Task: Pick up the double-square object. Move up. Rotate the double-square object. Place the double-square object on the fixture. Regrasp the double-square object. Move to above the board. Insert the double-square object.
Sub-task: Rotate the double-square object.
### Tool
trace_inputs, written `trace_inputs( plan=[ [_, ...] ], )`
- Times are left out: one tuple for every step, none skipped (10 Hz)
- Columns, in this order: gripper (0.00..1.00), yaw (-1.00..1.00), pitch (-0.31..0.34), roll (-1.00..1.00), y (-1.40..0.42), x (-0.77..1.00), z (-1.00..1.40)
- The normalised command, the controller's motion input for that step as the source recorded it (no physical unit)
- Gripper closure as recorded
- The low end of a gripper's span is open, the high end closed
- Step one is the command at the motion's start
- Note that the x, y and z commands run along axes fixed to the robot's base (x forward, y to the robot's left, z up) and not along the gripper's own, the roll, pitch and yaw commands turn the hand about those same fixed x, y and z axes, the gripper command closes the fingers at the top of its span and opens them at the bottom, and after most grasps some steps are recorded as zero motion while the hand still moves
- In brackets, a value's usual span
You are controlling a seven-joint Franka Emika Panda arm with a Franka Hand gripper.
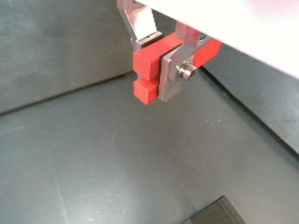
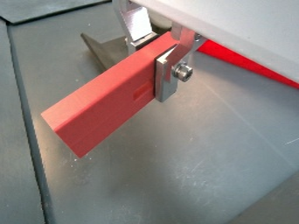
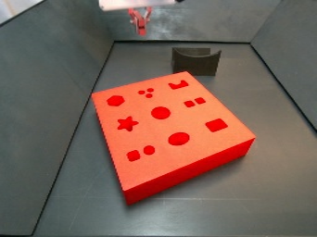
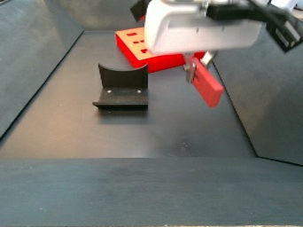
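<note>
Fingers clamped on the double-square object, held in the air above the floor.

In a side view the fixture (image 4: pixel 120 89) stands on the dark floor (image 4: pixel 130 133) at about nine o'clock from the gripper (image 4: pixel 193 69), with the board (image 4: pixel 140 49) behind it toward twelve o'clock. The gripper's silver fingers (image 4: pixel 190 67) are closed on the double-square object (image 4: pixel 206 85), which hangs tilted, its free end pointing toward five o'clock, clear of the floor and apart from both fixture and board. In a wrist view the finger (image 2: pixel 167 74) pinches one end of the red piece (image 2: pixel 100 106), whose length slopes away toward seven o'clock. In a side view the board (image 3: pixel 168 125) fills the middle, the fixture (image 3: pixel 196 58) at one o'clock from it, the gripper (image 3: pixel 140 20) high at eleven o'clock.
</note>
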Motion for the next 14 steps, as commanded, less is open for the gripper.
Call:
trace_inputs(
  plan=[
    [1.0, -1.0, 0.0, 0.0, 0.0, 0.0, 0.0],
    [1.0, -1.0, 0.0, 0.0, 0.02, 0.0, -0.05],
    [1.0, -1.0, -0.001, 0.0, 0.03, 0.0, -0.03],
    [1.0, -1.0, -0.001, 0.0, 0.03, 0.0, -0.03],
    [1.0, -1.0, -0.001, 0.0, 0.02, 0.0, -0.03],
    [1.0, -1.0, -0.001, 0.0, 0.02, 0.0, -0.03],
    [1.0, -1.0, -0.001, 0.0, 0.02, 0.0, -0.02],
    [1.0, -1.0, -0.001, 0.0, 0.02, 0.0, -0.02],
    [1.0, -1.0, -0.001, 0.0, 0.02, 0.01, -0.02],
    [1.0, -1.0, -0.001, 0.0, 0.02, 0.01, -0.02],
    [1.0, -1.0, -0.001, 0.0, 0.02, 0.01, -0.02],
    [1.0, -1.0, -0.001, 0.0, 0.02, 0.01, -0.02],
    [1.0, -1.0, -0.001, 0.0, 0.02, 0.01, -0.02],
    [1.0, -1.0, -0.001, 0.0, 0.02, 0.01, -0.02]
  ],
)
